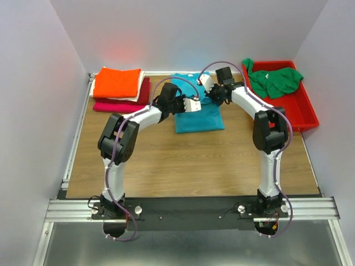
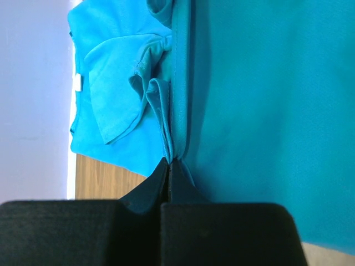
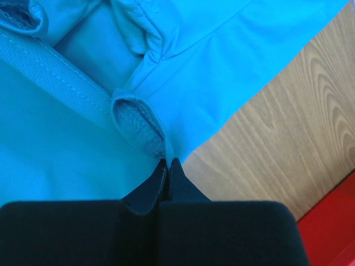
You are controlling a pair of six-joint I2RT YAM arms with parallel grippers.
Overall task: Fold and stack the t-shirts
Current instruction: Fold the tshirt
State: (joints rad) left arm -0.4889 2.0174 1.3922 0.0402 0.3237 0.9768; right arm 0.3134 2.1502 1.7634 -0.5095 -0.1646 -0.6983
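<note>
The left gripper's (image 2: 168,164) fingers are pressed together on a pleat of the teal t-shirt (image 1: 199,117). The right gripper (image 3: 168,162) is closed the same way at a hemmed edge of it, though I can't quite make out from the wrist view how much cloth sits between those tips. The shirt lies partly folded on the table (image 1: 188,166), just left of the red bin (image 1: 308,113), with both arms reaching over its far end. Well to the bin's left sits the folded stack (image 1: 119,88) (orange on top, with white, dark red and magenta edges beneath), so I'd say most of the work is done. What's left is to finish this fold, carry the teal one over to the pile, then deal with the green t-shirt (image 1: 275,80), which lies crumpled inside the bin. I can see a small white neck label (image 2: 78,83) on the teal shirt, and no writing can be read on it
</note>
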